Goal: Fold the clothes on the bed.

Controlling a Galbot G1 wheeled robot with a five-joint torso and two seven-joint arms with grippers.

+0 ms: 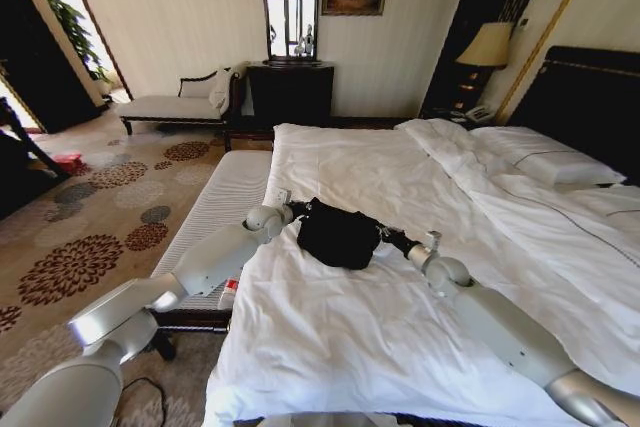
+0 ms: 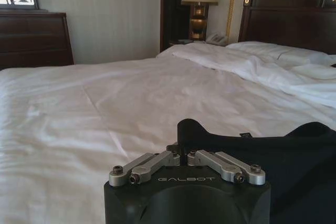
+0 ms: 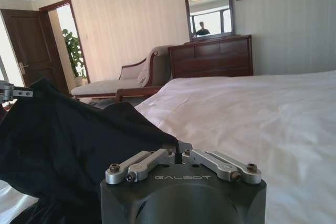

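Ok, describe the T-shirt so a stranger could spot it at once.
Start at the bed, the big white one with the dark headboard. Near its left edge, the left gripper and right gripper are each shut on a T-shirt bunched between them. It is the one black thing on the white bedding.

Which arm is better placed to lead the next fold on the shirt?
Neither clearly. The left end effector and right end effector each pinch an edge of the bunched black shirt on the bed, on opposite sides; both look equally placed.

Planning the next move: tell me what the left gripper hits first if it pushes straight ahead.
Likely nothing new: the left gripper is shut on the black T-shirt; beyond lies the bed, depth unclear.
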